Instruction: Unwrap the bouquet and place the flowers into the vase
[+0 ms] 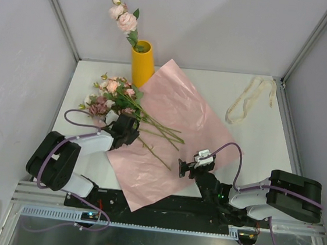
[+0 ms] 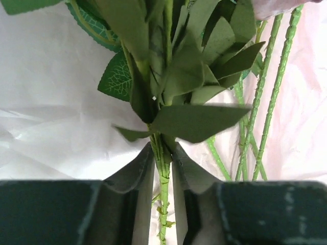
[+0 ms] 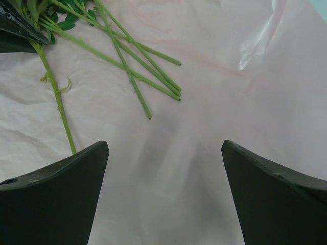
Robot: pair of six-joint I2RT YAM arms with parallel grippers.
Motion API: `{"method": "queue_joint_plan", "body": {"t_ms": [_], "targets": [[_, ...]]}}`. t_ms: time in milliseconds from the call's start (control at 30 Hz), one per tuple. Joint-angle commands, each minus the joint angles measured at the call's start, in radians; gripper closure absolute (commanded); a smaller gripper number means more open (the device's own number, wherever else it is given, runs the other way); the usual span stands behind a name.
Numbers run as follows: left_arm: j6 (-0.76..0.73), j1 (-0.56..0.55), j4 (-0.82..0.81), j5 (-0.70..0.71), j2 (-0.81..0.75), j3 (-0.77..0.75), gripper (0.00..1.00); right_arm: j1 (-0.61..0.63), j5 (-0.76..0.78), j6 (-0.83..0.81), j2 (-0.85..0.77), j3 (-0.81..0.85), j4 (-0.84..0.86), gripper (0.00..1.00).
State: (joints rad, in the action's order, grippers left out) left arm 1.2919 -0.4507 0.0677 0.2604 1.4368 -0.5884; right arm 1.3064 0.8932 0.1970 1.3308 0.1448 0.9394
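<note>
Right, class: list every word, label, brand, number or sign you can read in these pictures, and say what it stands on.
There is no readable text in any view. The vase, the flowers, the pink paper and the ribbon carry no lettering.

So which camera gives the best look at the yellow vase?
The top external view. It alone shows the vase, upright at the far edge of the table beside the pink paper, pink flowers already in it. Both wrist views miss it: left shows leafy stems, right shows paper and stem ends.
</note>
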Motion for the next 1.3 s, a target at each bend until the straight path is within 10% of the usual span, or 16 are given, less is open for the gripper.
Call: {"method": "queue_joint_plan", "body": {"t_ms": [0, 367, 667, 1267], "targets": [[-0.036, -0.007, -0.026, 0.046, -0.034, -0.038, 0.82, 0.005, 0.039, -0.014, 0.009, 0.025, 0.016, 0.01], [-0.265, -0.008, 0.011, 0.216, -0.359, -0.086, 1.00, 0.004, 0.052, -0.007, 0.004, 0.018, 0.018, 0.01], [-0.878, -0.001, -0.132, 0.516, -0.468, -0.317, 1.00, 0.005, 0.059, -0.001, -0.011, 0.004, 0.024, 0.01], [-1.460, 0.101, -0.632, 0.059, -0.014, -0.934, 1.00, 0.019, 0.067, -0.072, 0.017, 0.034, 0.028, 0.01]]}}
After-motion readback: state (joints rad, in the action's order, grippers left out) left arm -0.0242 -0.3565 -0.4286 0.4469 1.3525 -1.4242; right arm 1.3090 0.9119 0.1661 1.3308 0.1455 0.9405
